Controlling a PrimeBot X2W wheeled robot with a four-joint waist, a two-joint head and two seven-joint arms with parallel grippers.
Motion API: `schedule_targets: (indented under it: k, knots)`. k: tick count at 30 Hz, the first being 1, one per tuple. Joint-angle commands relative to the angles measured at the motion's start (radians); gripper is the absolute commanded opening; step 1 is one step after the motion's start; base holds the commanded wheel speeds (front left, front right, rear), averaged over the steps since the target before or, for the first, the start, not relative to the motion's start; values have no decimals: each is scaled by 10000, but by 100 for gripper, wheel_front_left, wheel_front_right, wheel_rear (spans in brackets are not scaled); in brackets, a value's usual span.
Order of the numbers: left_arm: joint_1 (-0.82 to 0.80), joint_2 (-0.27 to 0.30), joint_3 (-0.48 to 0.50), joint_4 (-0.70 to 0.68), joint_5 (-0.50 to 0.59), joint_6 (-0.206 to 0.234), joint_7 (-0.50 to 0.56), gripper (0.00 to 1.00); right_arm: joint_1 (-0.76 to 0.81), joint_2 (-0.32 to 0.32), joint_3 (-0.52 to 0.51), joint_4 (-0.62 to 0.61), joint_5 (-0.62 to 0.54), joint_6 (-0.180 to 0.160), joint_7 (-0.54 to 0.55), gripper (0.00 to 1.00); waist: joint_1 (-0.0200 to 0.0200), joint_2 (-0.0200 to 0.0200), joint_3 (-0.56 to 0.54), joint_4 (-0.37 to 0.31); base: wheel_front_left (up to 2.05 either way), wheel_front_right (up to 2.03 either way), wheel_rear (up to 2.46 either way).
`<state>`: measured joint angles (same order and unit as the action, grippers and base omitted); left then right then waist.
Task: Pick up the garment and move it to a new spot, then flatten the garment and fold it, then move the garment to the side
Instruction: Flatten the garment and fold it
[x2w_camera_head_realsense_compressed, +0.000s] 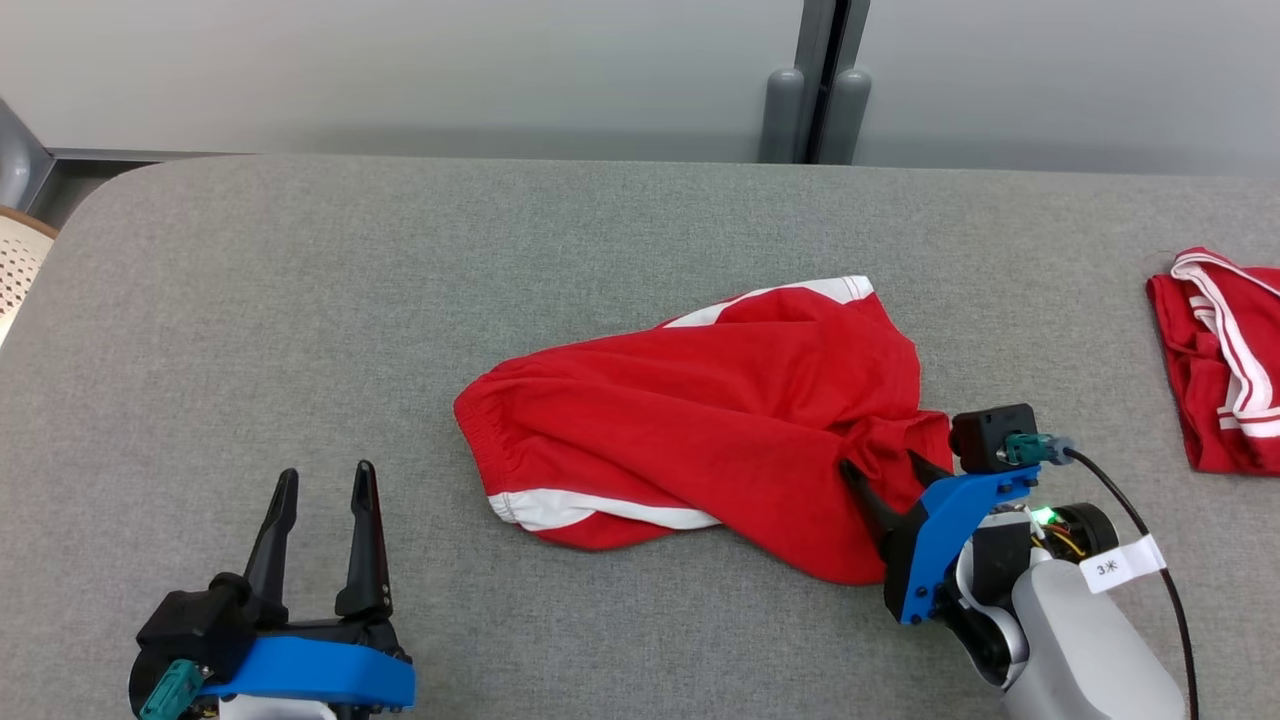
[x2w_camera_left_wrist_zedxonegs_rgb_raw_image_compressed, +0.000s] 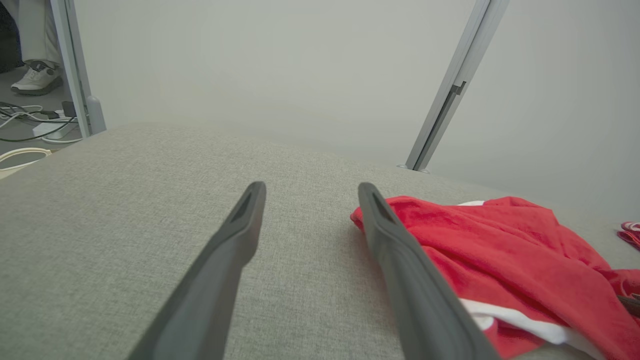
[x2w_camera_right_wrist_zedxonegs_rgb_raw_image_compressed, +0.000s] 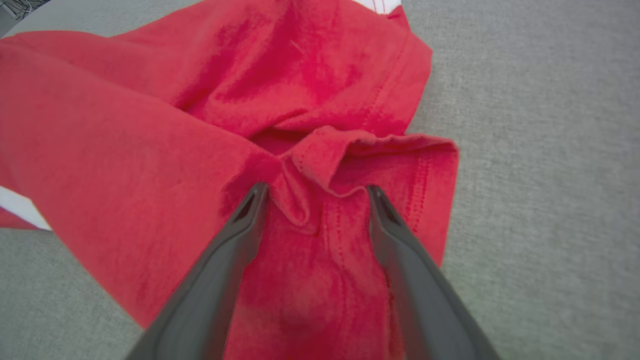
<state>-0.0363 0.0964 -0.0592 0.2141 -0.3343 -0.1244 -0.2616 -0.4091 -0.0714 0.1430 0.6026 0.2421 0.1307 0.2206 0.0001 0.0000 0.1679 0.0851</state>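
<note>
Right gripper (x2w_camera_head_realsense_compressed: 880, 462), jaws apart and closed on nothing, sits at the right end of the garment (x2w_camera_head_realsense_compressed: 700, 420); in the right wrist view its fingers (x2w_camera_right_wrist_zedxonegs_rgb_raw_image_compressed: 235, 240) stand to either side of a raised fold in the stitched hem, over red cloth (x2w_camera_right_wrist_zedxonegs_rgb_raw_image_compressed: 150, 125). Whether the tips touch the fabric cannot be told. Crumpled red shorts with white stripes, the garment lies mid-table (x2w_camera_head_realsense_compressed: 300, 300), its long axis running left to right. Its gathered waistband points to the robot's left, the hemmed end to the right. Left gripper (x2w_camera_head_realsense_compressed: 327, 470), also spread wide, rests over bare table near the waistband end, apart from the cloth. A second red garment (x2w_camera_head_realsense_compressed: 1215, 360) lies well apart at the table's far right.
</note>
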Motion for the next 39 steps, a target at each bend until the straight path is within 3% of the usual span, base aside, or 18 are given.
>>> schedule_targets:
  k: [1,13,14,15,16,26,34,39]
  knots:
    - [-93,37,-2,7,13,-90,-41,100,-214,-120,152,147,124,3,-117,100,-1,0,-3,-30,0,0,0]
    - [17,155,-203,-17,-141,-94,-41,100,-644,-372,1151,371,648,2,-603,100,-1,0,-151,-93,0,0,0]
    - [32,172,-223,-17,-148,-94,-41,100,-666,-414,1207,373,690,3,-624,91,-1,0,-165,-95,0,0,0]
    - [39,185,-234,-20,-156,-94,-41,100,-687,-421,1256,362,758,3,-649,39,-1,0,-179,-96,0,0,0]
    - [51,193,-237,-22,-158,-94,-41,100,-685,-402,1266,325,826,3,-700,0,-1,0,-198,-102,0,0,0]
    - [66,226,-165,-191,-229,-92,-41,100,-1228,-468,865,-68,1967,3,-923,0,-1,0,-85,-248,0,0,0]
    - [-412,152,-404,-308,-250,-87,-40,100,-2867,-283,-436,1191,2685,3,-283,0,-1,0,458,197,0,0,0]
    - [-611,83,-525,-354,-272,-87,-41,100,-3710,-269,-982,2248,2484,3,-388,0,-1,0,813,593,0,0,0]
